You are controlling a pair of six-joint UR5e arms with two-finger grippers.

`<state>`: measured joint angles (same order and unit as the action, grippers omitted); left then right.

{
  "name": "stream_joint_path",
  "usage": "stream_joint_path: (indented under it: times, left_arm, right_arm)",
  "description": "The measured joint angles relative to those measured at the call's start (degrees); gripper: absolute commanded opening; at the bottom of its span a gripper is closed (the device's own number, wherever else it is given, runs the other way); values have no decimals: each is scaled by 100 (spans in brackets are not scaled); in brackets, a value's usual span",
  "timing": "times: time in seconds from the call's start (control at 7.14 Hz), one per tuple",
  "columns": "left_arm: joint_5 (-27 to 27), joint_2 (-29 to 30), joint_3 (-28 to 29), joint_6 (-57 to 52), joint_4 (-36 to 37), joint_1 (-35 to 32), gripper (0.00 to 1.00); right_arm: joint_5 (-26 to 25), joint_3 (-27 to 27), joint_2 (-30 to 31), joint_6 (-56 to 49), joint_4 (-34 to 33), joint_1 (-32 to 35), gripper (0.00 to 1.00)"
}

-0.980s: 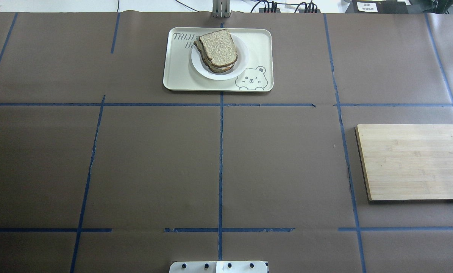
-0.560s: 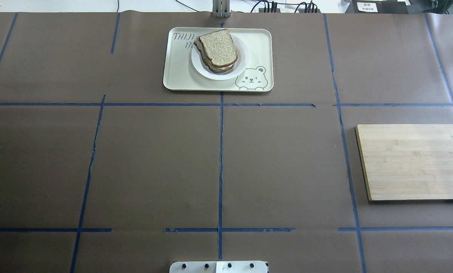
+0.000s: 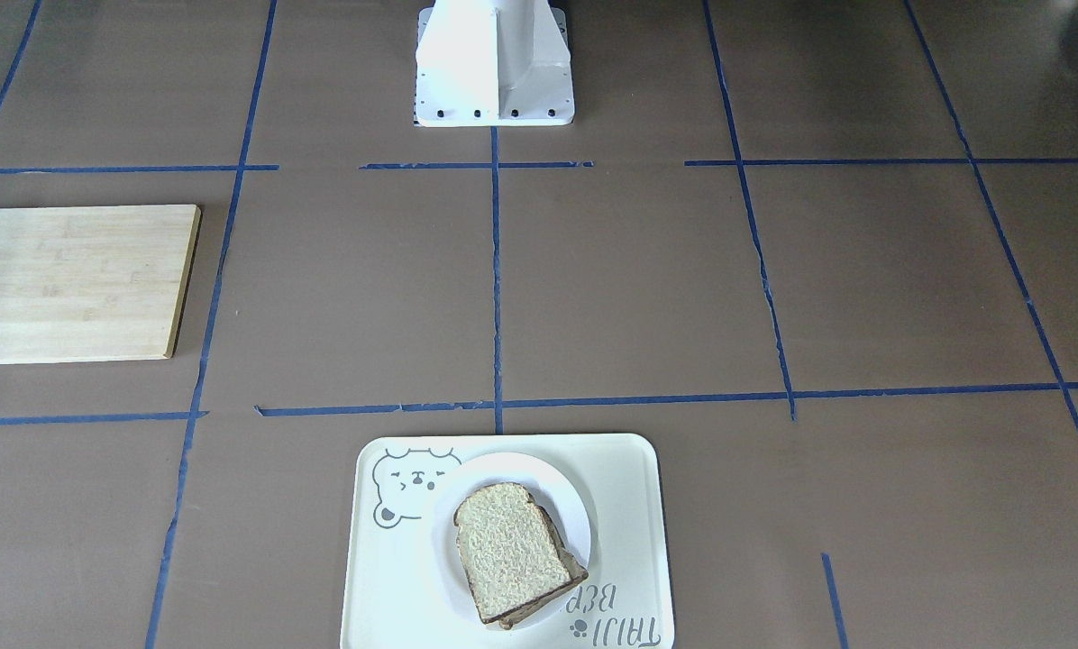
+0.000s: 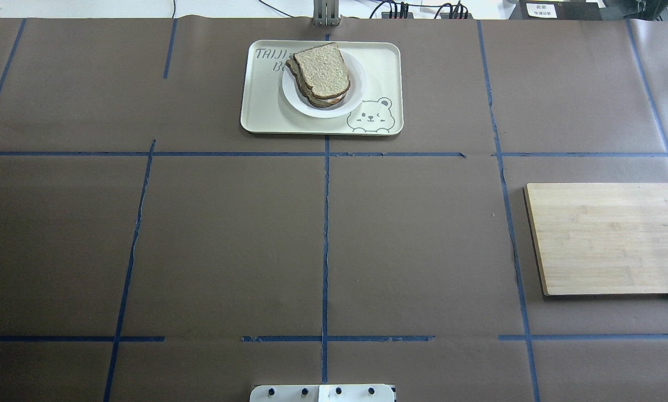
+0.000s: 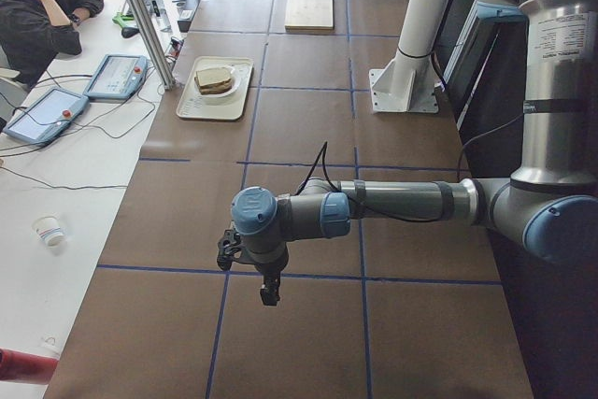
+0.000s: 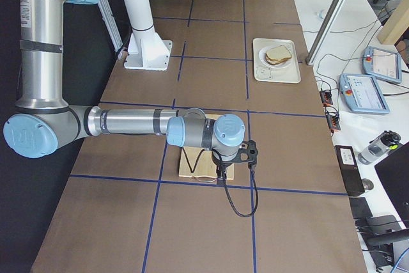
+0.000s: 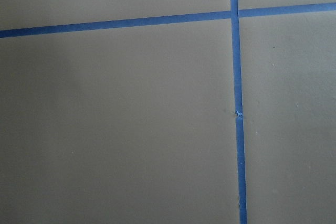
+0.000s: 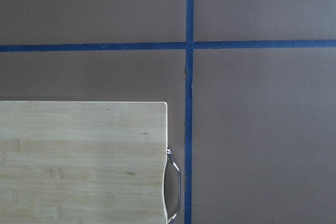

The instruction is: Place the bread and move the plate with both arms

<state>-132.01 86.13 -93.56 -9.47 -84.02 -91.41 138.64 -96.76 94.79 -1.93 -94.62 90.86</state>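
**End effector state.** The left end effector (image 5: pixel 269 296) hangs fingers-down over bare worktop, and its wrist camera shows only brown paper and blue tape. The right end effector (image 6: pixel 222 177) hangs over the pale rectangular bamboo cutting board (image 4: pixel 607 237). Each appears in a side view only, so it cannot be told whether the fingers are spread or pressed together. Neither appears to carry anything. Both are well apart from the task items.

**Task item location.** The plain bread slice with pale crumb and dark brown crust (image 4: pixel 323 70) lies on the small round white plate (image 4: pixel 358 84). It sits at 12 o'clock on the brown paper-covered worktop (image 4: pixel 423 234), with the board at 3 o'clock. Judged from this layout, placement and transfer look complete.

**Hazards.**
- The top slice sits skewed on a second slice (image 4: pixel 316 103) and overhangs the plate rim toward 12 o'clock. A jolt or tilt of the plate would likely slide it off.
- A two-arm re-grip with uneven lift would tip the stack.
- An arm sweeping low toward 12 o'clock could strike the tray wall and shift everything.

**Containers.** The cream rectangular bear-print tray (image 4: pixel 387 61) holds the plate, which lies near the centre. The plate holds both slices. A thin pale layer shows between them, and its nature cannot be told.
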Motion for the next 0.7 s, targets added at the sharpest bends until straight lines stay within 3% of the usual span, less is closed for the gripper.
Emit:
stream_joint_path:
  times: [0.42,0.7]
  left_arm:
    - [0,0,-31,5,0,0,100]
    - [0,5,-38,5,0,0,100]
  right_arm:
    - [-337,165,-75,5,42,15,100]
    - [-475,186,-31,16,410,18,100]
